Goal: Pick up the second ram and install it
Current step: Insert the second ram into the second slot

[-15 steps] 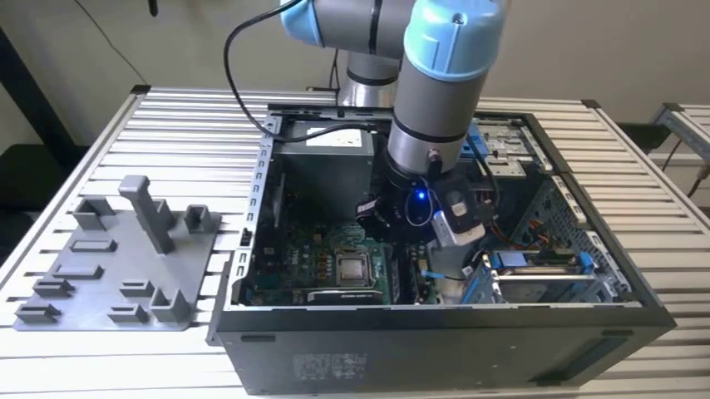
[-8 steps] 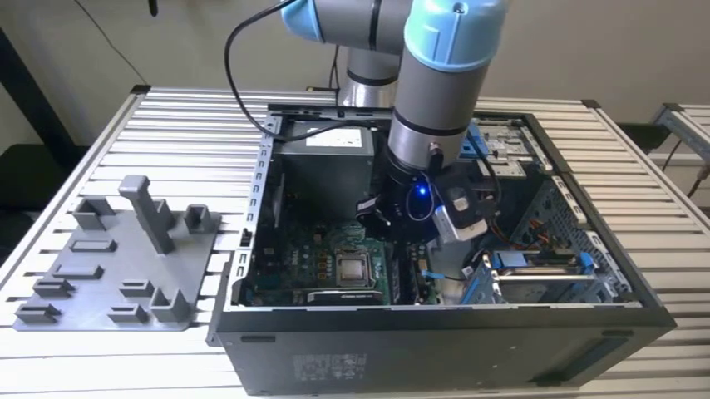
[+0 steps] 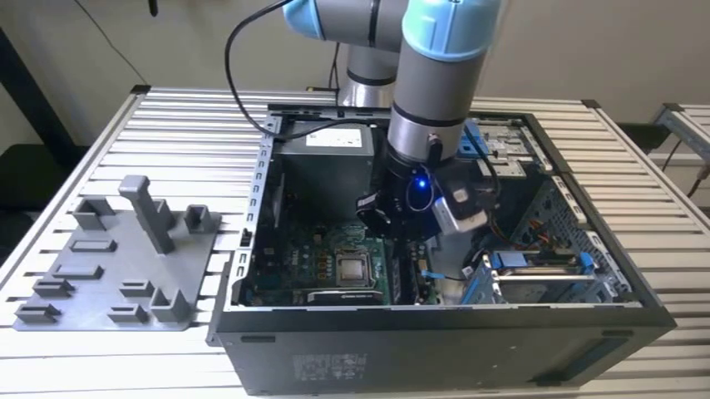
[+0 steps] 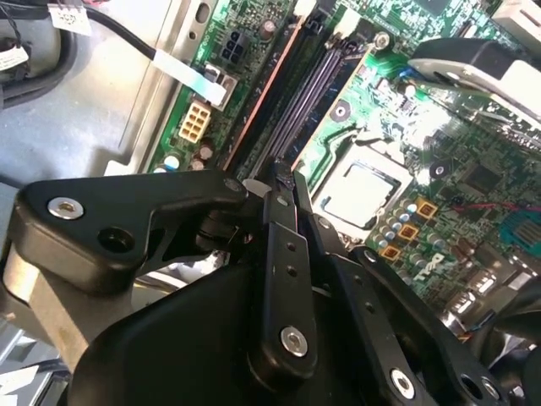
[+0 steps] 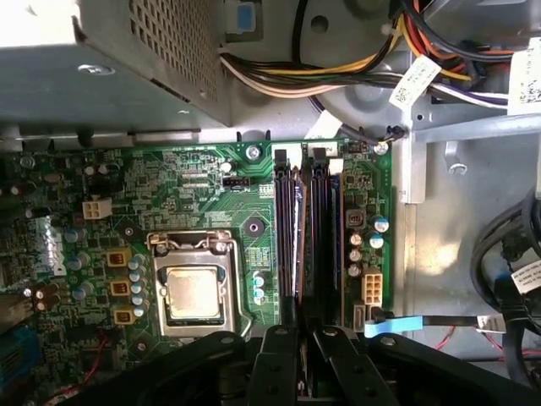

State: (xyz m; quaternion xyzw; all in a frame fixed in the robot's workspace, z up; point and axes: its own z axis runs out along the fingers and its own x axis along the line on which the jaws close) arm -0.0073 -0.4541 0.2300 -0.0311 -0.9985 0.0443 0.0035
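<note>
**A:** Where is the tool? State?

**B:** We log the black linkage tool (image 3: pixel 383 220) at the centre of the exterior view, down inside the open black computer case (image 3: pixel 444 349) on the slatted metal table (image 3: pixel 189 116). In the first wrist view its jaws stand narrow (image 5: pixel 300 334), one on each side of a thin dark edge. We read that as a hold on the second ram (image 5: pixel 297 245), though the contact itself is hidden.

**A:** And where is the ram?

**B:** It is among the black memory slots on the green motherboard (image 5: pixel 194 186), just beside the silver processor socket (image 5: pixel 193 292). We cannot tell whether it is fully seated.

**A:** Its look?

**B:** It shows edge-on: a slim, long, dark strip parallel to the slots. Its faces are turned away, so we record no chips or label.

**A:** Handling?

**B:** We judge it light, stiff and fragile. It should be gripped across the flat faces near the mid-length of the upper edge, clear of the contact edge. Tilting it would risk binding in the slot.

**A:** Anything else?

**B:** A grey plastic tray with upright posts (image 3: pixel 111 274) sits at the exterior view's left, well apart.
</note>
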